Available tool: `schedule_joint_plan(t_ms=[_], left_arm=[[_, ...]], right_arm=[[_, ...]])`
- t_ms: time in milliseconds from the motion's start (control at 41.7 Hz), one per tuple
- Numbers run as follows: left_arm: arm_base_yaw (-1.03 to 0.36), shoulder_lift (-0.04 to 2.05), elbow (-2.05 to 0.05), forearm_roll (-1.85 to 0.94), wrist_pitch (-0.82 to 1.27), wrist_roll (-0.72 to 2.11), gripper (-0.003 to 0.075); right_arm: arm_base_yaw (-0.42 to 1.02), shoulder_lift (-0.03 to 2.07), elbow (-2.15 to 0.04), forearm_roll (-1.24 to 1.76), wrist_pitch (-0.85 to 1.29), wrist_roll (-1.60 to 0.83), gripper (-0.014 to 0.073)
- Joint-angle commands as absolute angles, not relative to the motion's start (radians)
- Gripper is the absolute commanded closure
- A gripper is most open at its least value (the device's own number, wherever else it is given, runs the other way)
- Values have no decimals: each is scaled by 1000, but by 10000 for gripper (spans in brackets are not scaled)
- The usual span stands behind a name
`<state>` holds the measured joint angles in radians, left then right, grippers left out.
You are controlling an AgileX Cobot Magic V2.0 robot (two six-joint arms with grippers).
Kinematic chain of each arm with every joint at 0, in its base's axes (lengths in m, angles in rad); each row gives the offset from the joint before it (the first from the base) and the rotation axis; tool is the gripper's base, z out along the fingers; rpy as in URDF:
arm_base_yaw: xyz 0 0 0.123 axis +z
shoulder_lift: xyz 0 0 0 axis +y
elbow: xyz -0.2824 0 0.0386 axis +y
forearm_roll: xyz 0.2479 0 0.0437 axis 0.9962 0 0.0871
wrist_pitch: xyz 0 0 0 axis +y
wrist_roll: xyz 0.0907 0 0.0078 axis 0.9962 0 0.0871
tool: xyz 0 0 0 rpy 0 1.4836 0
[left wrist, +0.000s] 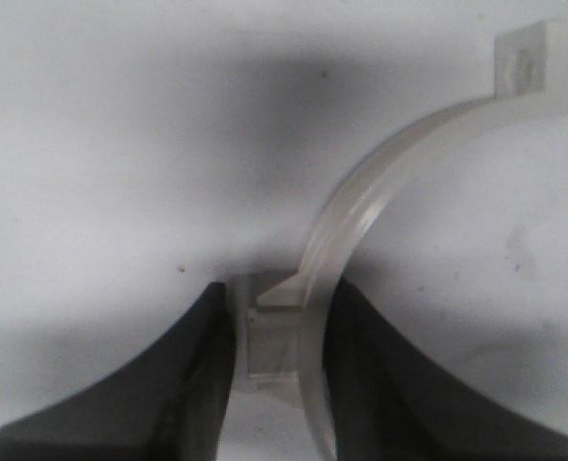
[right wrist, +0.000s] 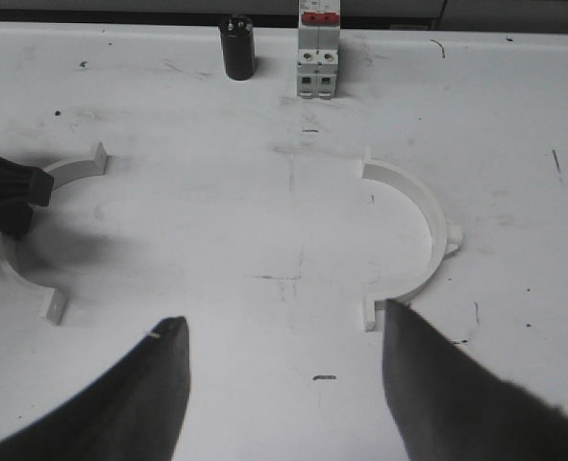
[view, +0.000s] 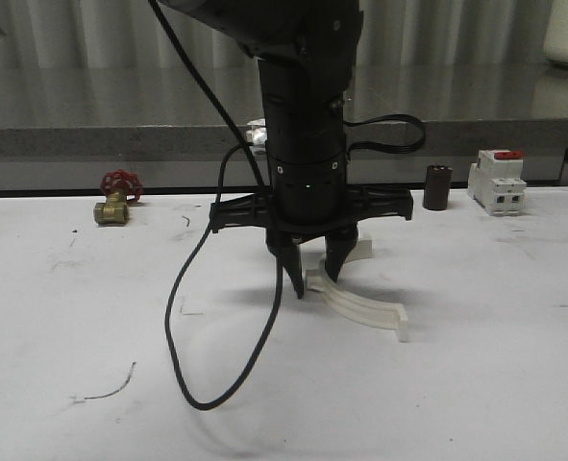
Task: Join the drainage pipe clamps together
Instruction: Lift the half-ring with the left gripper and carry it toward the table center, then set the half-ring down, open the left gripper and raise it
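Left fingers (view: 312, 276) astride flat near clamp (view: 358, 305), its arc's opening facing right; right fingers (right wrist: 284, 384) spread, empty.

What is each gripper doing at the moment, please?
Left gripper: open, its fingers straddling one white plastic semicircular pipe clamp on the table, letting it go.
Right gripper: open, holding nothing, above the other white clamp.
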<state>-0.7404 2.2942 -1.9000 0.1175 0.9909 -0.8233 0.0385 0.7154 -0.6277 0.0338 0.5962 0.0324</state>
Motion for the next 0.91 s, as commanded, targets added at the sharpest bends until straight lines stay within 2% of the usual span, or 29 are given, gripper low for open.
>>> schedule_joint_plan(t_ms=[0, 335, 599, 719, 886], left_arm=[[-746, 2231, -1932, 128, 981, -826, 433], [-764, 2162, -1959, 130, 957, -711, 437], [-785, 1899, -1939, 158, 977, -279, 437], [-774, 1777, -1871, 113, 984, -110, 437], [-772, 1587, -1710, 78, 925, -17, 437]], right_arm=[[32, 719, -663, 22, 534, 29, 127], [32, 719, -663, 22, 534, 29, 127], [32, 719, -663, 22, 534, 29, 127], [32, 719, -663, 22, 534, 29, 127], [32, 719, -663, 22, 534, 29, 127]])
